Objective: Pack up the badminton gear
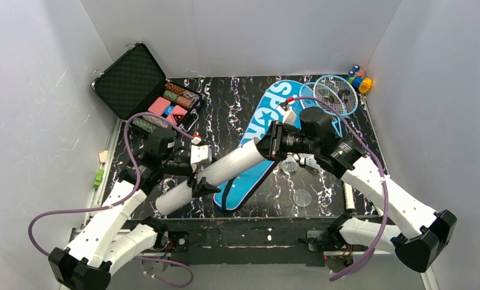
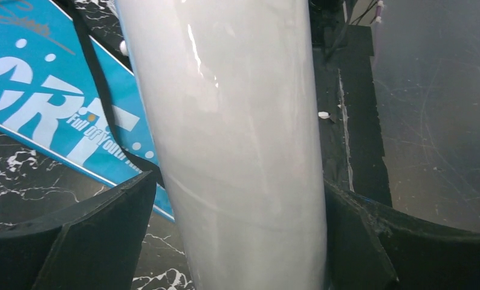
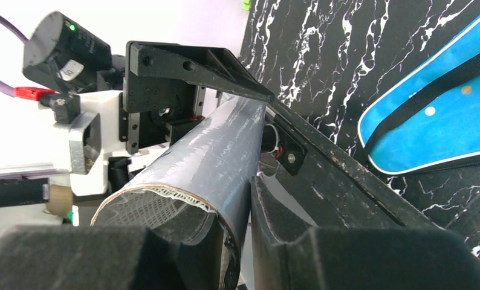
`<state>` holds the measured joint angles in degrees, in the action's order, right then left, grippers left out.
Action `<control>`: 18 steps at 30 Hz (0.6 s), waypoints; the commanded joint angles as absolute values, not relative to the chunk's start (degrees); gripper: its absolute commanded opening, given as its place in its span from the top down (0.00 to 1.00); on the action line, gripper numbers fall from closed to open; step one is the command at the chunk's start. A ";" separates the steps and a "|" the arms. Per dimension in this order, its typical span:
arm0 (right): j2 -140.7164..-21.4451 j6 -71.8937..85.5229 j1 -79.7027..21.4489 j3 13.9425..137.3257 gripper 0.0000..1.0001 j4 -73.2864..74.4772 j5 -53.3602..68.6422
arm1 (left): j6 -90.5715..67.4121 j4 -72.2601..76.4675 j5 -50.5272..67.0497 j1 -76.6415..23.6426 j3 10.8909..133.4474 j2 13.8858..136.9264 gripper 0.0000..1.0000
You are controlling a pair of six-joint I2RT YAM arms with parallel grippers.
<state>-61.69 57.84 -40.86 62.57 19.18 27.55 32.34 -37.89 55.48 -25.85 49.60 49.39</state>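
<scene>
Left gripper [image 1: 200,174]: my fingers straddle the long white tube [image 1: 225,169] below its middle, with black pads open on both sides.
Right gripper [image 1: 278,142]: my fingers straddle the tube's open far end; whether they press it I cannot tell.
Tube axis: diagonal — near end points toward my left base, far end points right and away.
Tube position: crossing over the blue SPORT bag [image 1: 268,121].
Tube mouth: white netted material is visible inside.
Loose shuttlecocks [image 1: 304,162]: on the marbled table [image 1: 237,96], just beside my right gripper.

Open black case [image 1: 132,81] of coloured chips [image 1: 176,98] sits back left on the marbled table [image 1: 225,99]; little orange-and-blue toy [image 1: 359,79] is in the back right corner.
</scene>
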 commanded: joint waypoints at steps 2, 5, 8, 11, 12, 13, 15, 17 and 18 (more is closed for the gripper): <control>-63.00 54.58 -46.00 68.71 0.98 16.91 22.41 | 31.04 -39.88 56.42 -27.56 52.24 50.50 0.02; -64.56 51.50 -48.77 70.80 0.99 19.26 17.63 | 30.73 -40.27 55.55 -27.77 52.10 50.83 0.07; -65.41 49.06 -50.88 72.10 0.99 20.94 13.23 | 30.05 -40.94 53.54 -27.86 52.45 51.32 0.30; -65.73 47.73 -51.95 72.90 0.99 21.94 10.36 | 30.34 -42.19 52.52 -27.88 52.98 51.40 0.52; -65.75 47.37 -52.21 73.02 0.98 21.85 9.70 | 30.40 -42.20 52.37 -27.91 52.95 51.09 0.57; -65.81 47.11 -52.47 73.08 0.96 21.80 8.98 | 30.52 -42.23 52.44 -27.94 52.92 50.94 0.59; -65.86 46.49 -53.01 73.25 0.87 21.87 7.66 | 31.46 -42.67 52.17 -27.95 52.70 50.87 0.60; -65.73 46.07 -53.17 73.43 0.68 22.08 6.73 | 33.23 -43.73 51.89 -27.95 52.04 50.81 0.62; -65.32 45.94 -53.23 73.43 0.59 22.28 6.42 | 34.55 -44.40 51.58 -27.95 51.50 50.69 0.64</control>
<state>-66.35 47.42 -52.49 69.71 25.80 10.15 31.97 -42.02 52.38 -27.64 50.74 51.59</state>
